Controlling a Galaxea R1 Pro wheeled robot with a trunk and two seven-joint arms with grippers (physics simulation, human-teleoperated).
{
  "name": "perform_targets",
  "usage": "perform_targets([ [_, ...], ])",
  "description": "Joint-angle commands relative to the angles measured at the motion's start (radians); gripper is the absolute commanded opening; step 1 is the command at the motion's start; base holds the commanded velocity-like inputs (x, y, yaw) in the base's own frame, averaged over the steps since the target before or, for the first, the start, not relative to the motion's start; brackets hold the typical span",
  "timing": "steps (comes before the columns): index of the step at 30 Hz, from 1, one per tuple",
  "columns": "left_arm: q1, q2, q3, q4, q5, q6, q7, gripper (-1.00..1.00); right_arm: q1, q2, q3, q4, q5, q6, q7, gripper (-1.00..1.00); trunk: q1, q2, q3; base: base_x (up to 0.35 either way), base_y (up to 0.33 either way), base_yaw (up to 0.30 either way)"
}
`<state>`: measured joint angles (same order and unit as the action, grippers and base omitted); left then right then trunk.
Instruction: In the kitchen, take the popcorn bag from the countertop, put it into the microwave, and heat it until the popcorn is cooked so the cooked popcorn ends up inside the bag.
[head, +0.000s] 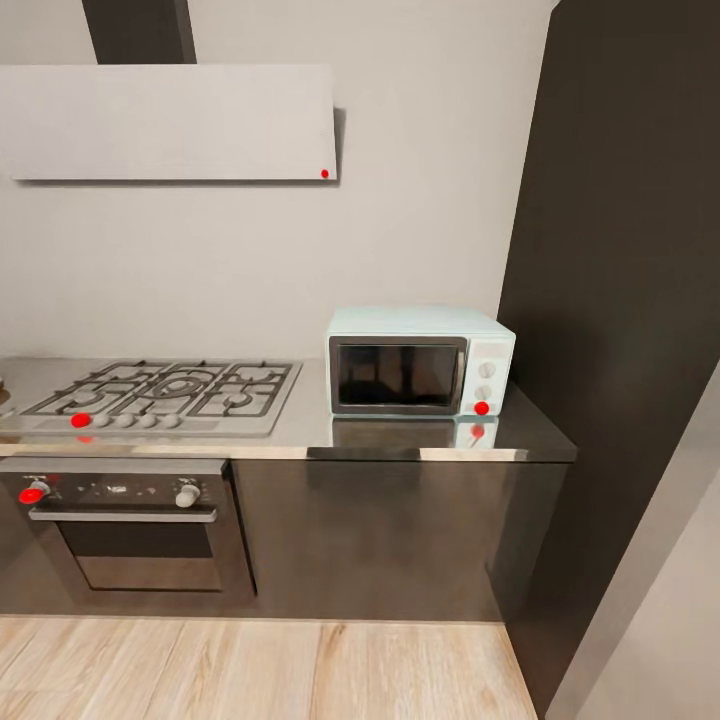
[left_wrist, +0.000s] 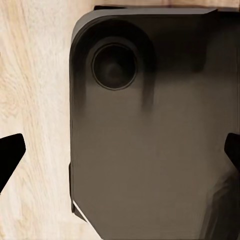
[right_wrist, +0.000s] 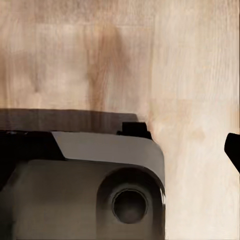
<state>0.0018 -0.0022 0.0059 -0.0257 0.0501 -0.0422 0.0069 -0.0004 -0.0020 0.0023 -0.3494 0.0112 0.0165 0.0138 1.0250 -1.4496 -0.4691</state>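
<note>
The pale mint-blue microwave (head: 420, 362) stands at the right end of the grey steel countertop (head: 300, 430), against the wall. Its dark glass door (head: 397, 375) is shut, and a red dot (head: 482, 408) marks its lower right corner. The popcorn bag and the popcorn are out of view. In the left wrist view my left gripper (left_wrist: 120, 155) is open over the robot's dark base (left_wrist: 150, 125), with black fingertips (left_wrist: 10, 152) far apart at both edges. The right gripper (right_wrist: 120, 150) also hangs open above the wood floor (right_wrist: 190, 75), one fingertip (right_wrist: 234, 150) showing.
A gas hob (head: 160, 392) lies left of the microwave, with a black built-in oven (head: 130, 530) below it and a white slanted hood (head: 170, 120) above. A tall dark cabinet (head: 620, 300) closes off the right side. Light plank floor (head: 260, 670) runs in front of the cabinets.
</note>
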Motion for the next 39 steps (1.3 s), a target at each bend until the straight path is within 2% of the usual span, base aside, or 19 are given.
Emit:
perform_targets([
  [1,0.001,0.0,0.0,-0.001,0.005,-0.008,0.001,1.0,0.0,0.001,0.0,-0.097,0.001,0.074,0.001,1.0,0.0,0.0,-0.001,0.0,0.0,0.0],
  [2,0.001,0.0,0.0,-0.001,0.005,-0.01,0.001,1.0,0.0,0.002,-0.001,-0.164,0.001,0.125,0.002,1.0,0.0,0.0,-0.001,0.0,0.0,0.0],
  [4,0.001,0.001,0.0,0.0,0.005,-0.014,0.001,1.0,0.0,0.003,-0.001,-0.385,-0.001,0.289,0.002,1.0,0.0,0.0,-0.001,0.0,0.0,0.0],
  [6,0.0,0.001,0.0,0.0,0.005,-0.014,0.001,1.0,0.0,0.004,-0.001,-0.534,-0.003,0.398,0.002,1.0,0.0,0.0,-0.001,0.0,0.0,0.0],
  [7,0.0,0.001,0.0,0.0,0.005,-0.014,0.001,1.0,0.0,0.004,-0.001,-0.638,-0.005,0.473,0.002,1.0,0.0,0.0,-0.001,0.0,0.0,0.0],
  [11,0.0,0.001,-0.001,-0.001,0.006,-0.015,0.001,1.0,-0.001,0.009,0.0,-0.94,-0.009,0.675,0.002,1.0,0.0,0.0,-0.001,0.0,0.0,0.0],
  [13,0.0,0.001,-0.001,-0.001,0.006,-0.015,0.001,1.0,-0.015,0.016,0.0,-1.107,-0.009,0.808,0.003,1.0,0.0,0.0,-0.001,0.0,0.0,0.0],
  [14,0.0,0.001,-0.001,-0.001,0.007,-0.015,0.001,1.0,-0.037,0.019,0.001,-1.144,-0.011,0.852,0.003,1.0,0.0,0.0,-0.001,0.0,0.0,0.0],
  [16,0.0,0.0,-0.001,-0.001,0.006,-0.015,0.001,1.0,-0.126,0.035,0.001,-1.187,-0.017,0.94,0.003,1.0,0.0,0.0,-0.001,0.0,0.0,0.0],
  [18,0.0,-0.001,0.0,-0.001,0.006,-0.015,0.001,1.0,-0.238,0.049,0.001,-1.202,-0.018,1.005,0.002,1.0,0.0,0.0,-0.001,0.0,0.0,0.0],
  [19,0.0,0.0,0.0,-0.001,0.005,-0.015,0.001,1.0,-0.339,0.054,0.001,-1.205,-0.019,1.031,0.001,1.0,0.0,0.0,-0.001,0.0,0.0,0.0],
  [23,0.0,0.0,0.0,0.0,0.005,-0.015,0.001,1.0,-0.578,0.064,0.001,-1.207,-0.02,1.031,-0.002,1.0,0.0,0.0,-0.001,0.0,0.0,0.0],
  [28,0.001,0.001,-0.001,0.0,0.005,-0.015,0.001,1.0,-0.807,0.089,0.0,-1.207,-0.014,1.031,-0.009,1.0,0.0,0.0,-0.001,0.0,0.0,0.0],
  [29,0.0,0.001,-0.001,-0.001,0.005,-0.015,0.001,1.0,-0.896,0.091,0.0,-1.202,-0.009,1.031,-0.014,1.0,0.0,0.0,-0.001,0.0,0.0,0.0],
  [31,0.0,0.001,-0.001,-0.001,0.005,-0.015,0.001,1.0,-0.927,0.095,-0.008,-1.2,-0.004,1.031,-0.015,1.0,0.0,0.0,-0.001,0.0,0.0,0.0],
  [36,0.0,0.001,-0.001,0.0,0.005,-0.015,0.001,1.0,-0.928,0.108,-0.01,-1.152,-0.008,1.031,-0.016,1.0,0.0,0.0,-0.001,0.0,0.0,0.0],
  [39,0.0,0.001,-0.001,0.0,0.005,-0.015,0.001,1.0,-0.871,0.104,-0.01,-1.079,-0.009,0.881,-0.017,1.0,0.0,0.0,-0.001,0.0,0.0,0.0],
])
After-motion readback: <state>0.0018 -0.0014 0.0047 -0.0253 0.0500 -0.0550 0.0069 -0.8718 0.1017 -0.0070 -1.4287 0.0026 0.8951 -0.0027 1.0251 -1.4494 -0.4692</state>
